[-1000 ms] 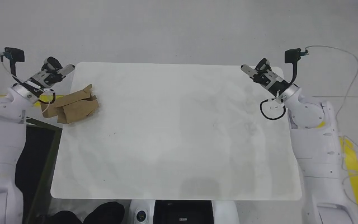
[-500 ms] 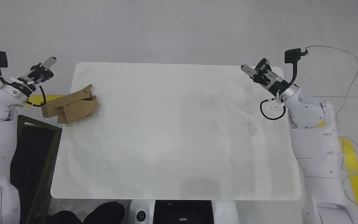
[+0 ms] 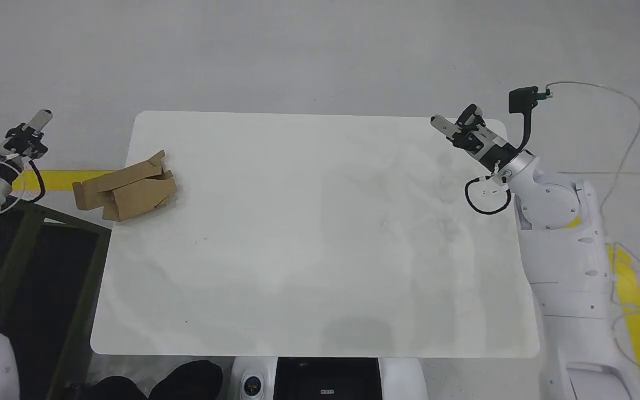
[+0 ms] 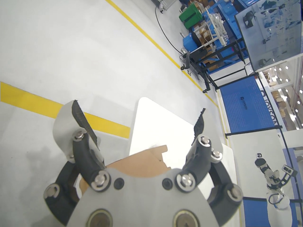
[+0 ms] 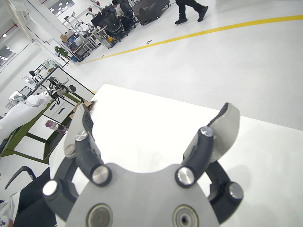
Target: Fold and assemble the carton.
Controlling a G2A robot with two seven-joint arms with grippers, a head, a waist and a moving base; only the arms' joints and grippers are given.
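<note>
Brown cardboard, the carton (image 3: 125, 190) lay half-folded at the surface's (image 3: 320, 250) left edge, apparently overhanging it, long axis running crosswise. The left hand (image 4: 139, 107), released and empty, hung just off that edge, far nearer than the right hand (image 5: 154, 106), likewise released, across the surface.

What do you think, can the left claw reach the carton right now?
Probably yes, after moving closer: the left claw is open, empty, just off the table, with nothing between it and the carton.
</note>
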